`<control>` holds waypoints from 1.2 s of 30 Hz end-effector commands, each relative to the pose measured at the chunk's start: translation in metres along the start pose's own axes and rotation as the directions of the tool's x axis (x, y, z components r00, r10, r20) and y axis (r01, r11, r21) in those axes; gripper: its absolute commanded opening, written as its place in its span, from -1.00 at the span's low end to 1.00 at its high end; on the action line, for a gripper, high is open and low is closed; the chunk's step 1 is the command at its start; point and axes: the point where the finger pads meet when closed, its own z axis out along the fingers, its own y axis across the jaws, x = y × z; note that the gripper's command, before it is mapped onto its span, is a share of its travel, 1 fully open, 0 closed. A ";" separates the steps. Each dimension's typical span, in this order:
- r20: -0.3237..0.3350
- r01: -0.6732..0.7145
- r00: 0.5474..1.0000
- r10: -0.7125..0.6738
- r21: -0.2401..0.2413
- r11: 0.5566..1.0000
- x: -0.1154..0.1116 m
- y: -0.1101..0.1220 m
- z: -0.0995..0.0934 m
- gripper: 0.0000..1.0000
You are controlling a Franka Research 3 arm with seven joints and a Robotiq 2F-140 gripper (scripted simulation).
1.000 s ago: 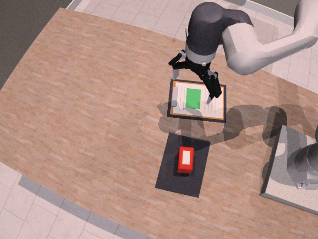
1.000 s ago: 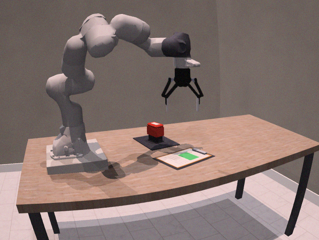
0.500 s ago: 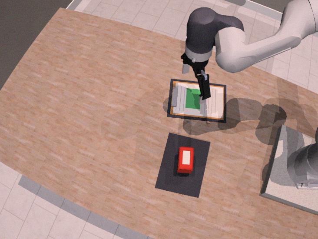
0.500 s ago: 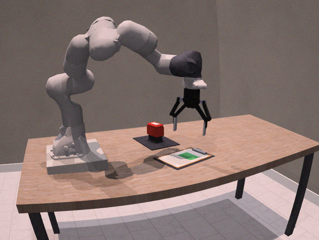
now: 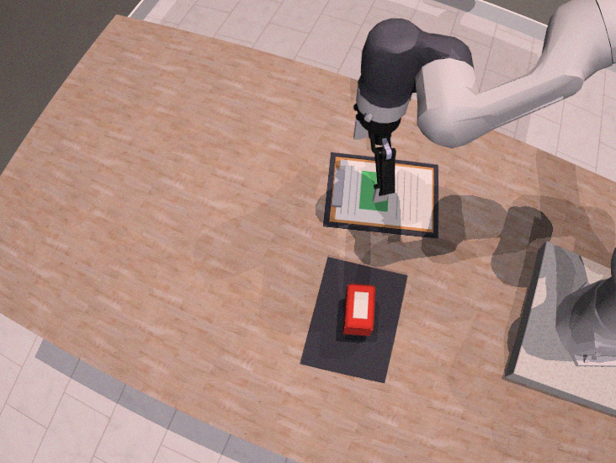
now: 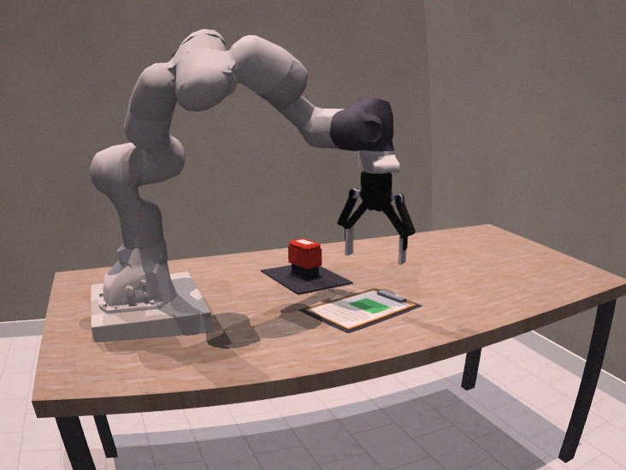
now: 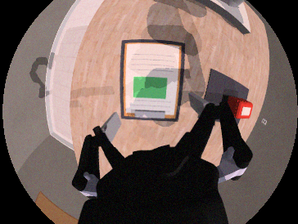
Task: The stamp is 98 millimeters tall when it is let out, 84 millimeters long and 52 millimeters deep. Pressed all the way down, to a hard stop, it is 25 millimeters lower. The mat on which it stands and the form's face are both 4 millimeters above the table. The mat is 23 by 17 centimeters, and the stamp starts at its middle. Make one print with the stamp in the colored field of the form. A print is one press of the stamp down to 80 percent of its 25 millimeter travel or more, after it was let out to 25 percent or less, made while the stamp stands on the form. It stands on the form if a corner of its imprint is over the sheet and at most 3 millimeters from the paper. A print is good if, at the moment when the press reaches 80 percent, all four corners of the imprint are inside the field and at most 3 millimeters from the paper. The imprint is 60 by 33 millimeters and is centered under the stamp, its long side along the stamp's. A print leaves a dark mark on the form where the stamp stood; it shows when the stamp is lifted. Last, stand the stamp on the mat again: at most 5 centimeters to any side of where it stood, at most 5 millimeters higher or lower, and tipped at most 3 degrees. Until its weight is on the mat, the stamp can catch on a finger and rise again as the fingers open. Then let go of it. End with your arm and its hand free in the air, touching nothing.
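The red stamp with a white top stands upright at the middle of the dark mat. It also shows in the exterior view and at the right of the wrist view. The form lies on a clipboard beside the mat, with its green field near the clip. I see no dark mark on the field. My gripper is open and empty. It hangs well above the table near the form, away from the stamp. One finger covers part of the field in the top view.
The robot's base stands on a grey plate at one end of the table. The clipboard's metal clip sits at the form's short edge. The table's curved front edge runs close to the form.
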 end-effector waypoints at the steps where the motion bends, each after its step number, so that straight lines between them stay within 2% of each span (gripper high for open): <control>1: 0.007 -0.053 0.999 0.053 0.002 0.999 -0.002 0.001 0.000 1.00; 33: 0.007 -0.051 0.999 0.051 0.002 0.999 -0.002 0.001 0.000 1.00; 36: 0.006 0.049 0.999 -0.049 0.003 0.999 -0.003 0.001 -0.006 1.00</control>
